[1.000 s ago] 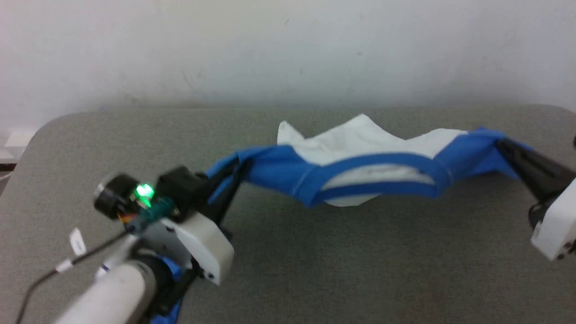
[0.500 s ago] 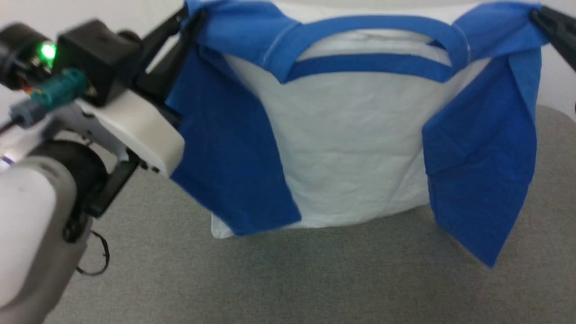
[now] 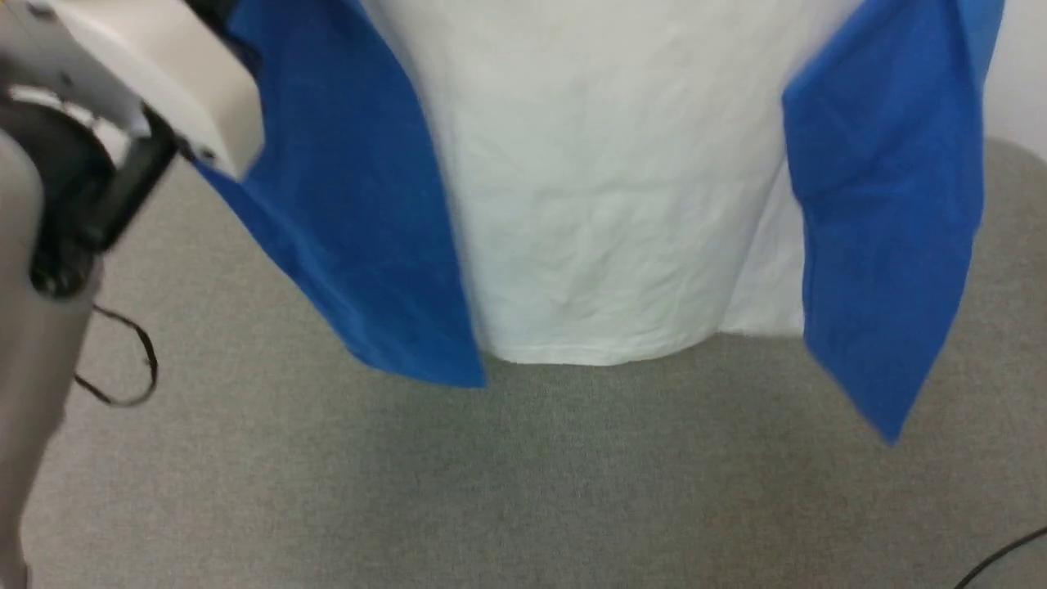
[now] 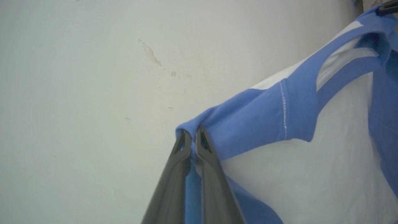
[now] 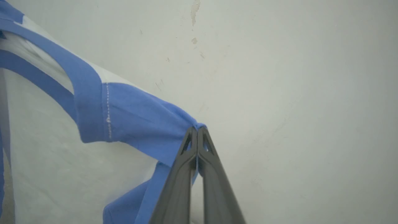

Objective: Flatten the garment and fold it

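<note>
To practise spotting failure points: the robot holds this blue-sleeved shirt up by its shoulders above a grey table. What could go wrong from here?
1. The left pincer and right pincer each pinch only a small bunch of the shirt at a shoulder; it might slip free.
2. The left sleeve and right sleeve hang down at the sides of the white body, so laying it on the table may trap them creased.

garment (image 3: 589, 204): soft matt cloth, lightly creased | table (image 3: 523, 491): rough felt-like covering | fingers (image 4: 172, 180): smooth matt plastic
</note>
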Motion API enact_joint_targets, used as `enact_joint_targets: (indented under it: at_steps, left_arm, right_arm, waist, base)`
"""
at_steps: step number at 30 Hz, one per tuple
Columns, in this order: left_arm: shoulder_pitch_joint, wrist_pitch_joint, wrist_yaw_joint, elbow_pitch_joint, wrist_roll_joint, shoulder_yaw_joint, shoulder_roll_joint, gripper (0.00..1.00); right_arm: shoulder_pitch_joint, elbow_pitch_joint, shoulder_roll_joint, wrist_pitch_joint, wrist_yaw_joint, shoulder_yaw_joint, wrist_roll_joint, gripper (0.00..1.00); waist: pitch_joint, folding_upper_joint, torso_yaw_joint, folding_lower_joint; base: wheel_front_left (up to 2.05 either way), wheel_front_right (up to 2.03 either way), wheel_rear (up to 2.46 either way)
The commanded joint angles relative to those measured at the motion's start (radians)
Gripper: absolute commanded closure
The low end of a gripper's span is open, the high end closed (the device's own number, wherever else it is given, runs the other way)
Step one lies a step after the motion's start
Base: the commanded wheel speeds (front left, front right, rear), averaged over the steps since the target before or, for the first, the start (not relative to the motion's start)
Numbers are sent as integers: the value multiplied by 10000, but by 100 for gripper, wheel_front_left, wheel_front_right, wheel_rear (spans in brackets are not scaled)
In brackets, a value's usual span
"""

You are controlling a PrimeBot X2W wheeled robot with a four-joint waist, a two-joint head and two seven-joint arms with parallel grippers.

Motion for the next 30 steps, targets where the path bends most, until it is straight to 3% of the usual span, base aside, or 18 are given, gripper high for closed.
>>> enact_joint_targets:
  at_steps: [1,10,18,24,30]
  left_arm:
    - [-462,-83,-95,358,-23,62,-69,100]
    - [-3232,-737,-440,2954,184,-215,-455,100]
    - [-5970,-2924,-506,5663,890,-206,-942,100]
    - [-6769,-4223,-529,7034,1235,-532,-1382,100]
    - [-6127,-4894,-568,7827,1129,-1173,-1618,100]
  right_arm:
    - [-519,316,54,-199,-25,195,-176,100]
    - [-3558,2494,735,-1556,-25,1790,-1228,100]
    - [-6090,5452,1881,-4175,-25,2699,-2716,100]
    - [-6637,7078,2526,-5455,-25,3012,-3035,100]
    - [-6025,7754,2766,-6292,-25,3713,-2786,100]
  waist:
    - [870,1,-90,-1]
    - [2935,1,-358,-1]
    - [4173,1,-573,-1]
    - [4542,1,-445,-1]
    - [4659,1,-181,-1]
  base:
    - [0,0,0]
    - [0,0,0]
    - [0,0,0]
    - [0,0,0]
    - [0,0,0]
